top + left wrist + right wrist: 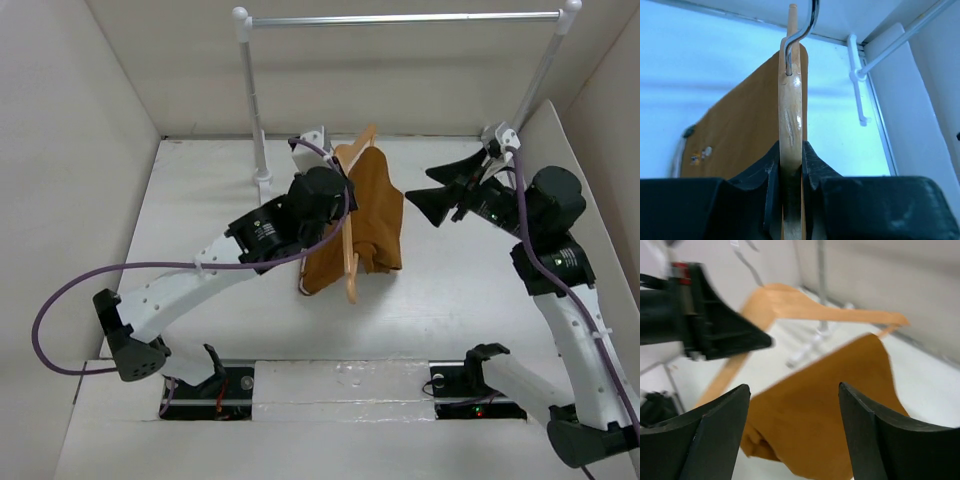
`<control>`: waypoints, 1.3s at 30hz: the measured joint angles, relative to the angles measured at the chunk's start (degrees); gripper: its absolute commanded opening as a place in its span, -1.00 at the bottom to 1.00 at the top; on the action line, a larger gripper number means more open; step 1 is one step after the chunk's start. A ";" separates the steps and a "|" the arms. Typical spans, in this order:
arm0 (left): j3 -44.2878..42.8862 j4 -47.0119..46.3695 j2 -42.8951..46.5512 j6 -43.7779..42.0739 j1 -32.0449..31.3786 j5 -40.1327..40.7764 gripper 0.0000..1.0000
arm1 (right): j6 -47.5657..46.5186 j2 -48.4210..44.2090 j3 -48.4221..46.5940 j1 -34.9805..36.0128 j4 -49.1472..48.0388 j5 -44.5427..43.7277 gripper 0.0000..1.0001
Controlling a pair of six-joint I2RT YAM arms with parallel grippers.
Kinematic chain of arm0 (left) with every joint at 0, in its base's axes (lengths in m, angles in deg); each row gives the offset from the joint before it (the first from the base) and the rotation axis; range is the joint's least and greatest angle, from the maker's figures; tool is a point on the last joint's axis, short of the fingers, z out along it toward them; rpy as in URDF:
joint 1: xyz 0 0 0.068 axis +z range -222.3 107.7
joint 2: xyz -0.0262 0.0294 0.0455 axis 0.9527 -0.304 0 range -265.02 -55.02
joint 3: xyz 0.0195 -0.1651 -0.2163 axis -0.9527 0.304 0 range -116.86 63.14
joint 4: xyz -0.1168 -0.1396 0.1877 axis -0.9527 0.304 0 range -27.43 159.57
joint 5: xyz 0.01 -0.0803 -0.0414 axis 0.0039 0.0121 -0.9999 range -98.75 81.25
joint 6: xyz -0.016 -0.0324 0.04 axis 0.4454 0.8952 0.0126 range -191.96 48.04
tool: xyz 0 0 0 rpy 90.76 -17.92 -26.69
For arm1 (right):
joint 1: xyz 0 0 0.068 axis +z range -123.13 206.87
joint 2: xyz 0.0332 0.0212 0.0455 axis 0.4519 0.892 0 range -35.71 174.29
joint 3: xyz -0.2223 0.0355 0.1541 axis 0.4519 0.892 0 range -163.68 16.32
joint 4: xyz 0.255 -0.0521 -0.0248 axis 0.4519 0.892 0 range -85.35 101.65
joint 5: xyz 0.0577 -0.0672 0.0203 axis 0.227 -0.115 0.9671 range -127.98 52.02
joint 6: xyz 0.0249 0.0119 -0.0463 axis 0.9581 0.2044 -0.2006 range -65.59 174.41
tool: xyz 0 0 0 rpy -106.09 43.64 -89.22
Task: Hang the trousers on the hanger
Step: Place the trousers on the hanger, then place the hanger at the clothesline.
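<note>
- Hanging folded over the hanger (351, 270), the trousers (375, 210) sit mid-table, seemingly lifted clear of the table (200, 200).
- The left gripper (791, 167) is clamped on the hanger's wooden neck.
- The right gripper (437, 196), fingers spread and empty, hovers just beside the trousers.
- A silver rail (400, 18) stands behind.

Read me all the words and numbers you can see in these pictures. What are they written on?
No word, number or sign can be read in any view.
On the trousers: two tiny pale specks at the lower left in the left wrist view, too blurred to tell if they are writing.
On the left gripper: small white print, too blurred to read.
On the hanger and the right gripper: no print shows.
</note>
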 measured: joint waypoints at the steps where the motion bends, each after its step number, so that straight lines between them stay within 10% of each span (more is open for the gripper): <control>1: -2.36 1.20 -0.24 -0.76 0.28 -0.44 -1.00 | 1.38 -0.24 -1.36 1.53 -0.94 0.37 0.57; 9: -19.30 5.86 -5.46 -5.68 3.63 -4.70 -1.00 | 9.16 3.69 -7.06 20.02 -2.43 -5.25 0.66; 25: -18.64 6.27 -8.44 -9.33 3.63 -9.11 -1.00 | 19.58 15.43 -0.46 26.36 -12.96 -7.72 0.56; 29: -18.60 6.16 -8.87 -10.21 3.63 -9.14 -1.00 | 23.41 15.43 2.78 27.26 -18.18 -7.93 0.24; 33: -17.77 4.98 -8.90 -11.08 3.82 -8.26 -1.00 | 33.16 14.56 8.09 27.56 -24.63 -9.42 -0.53; 39: -17.25 2.93 -8.90 -12.50 4.11 -7.61 -1.00 | 37.79 14.93 11.82 26.49 -30.75 -12.26 -0.79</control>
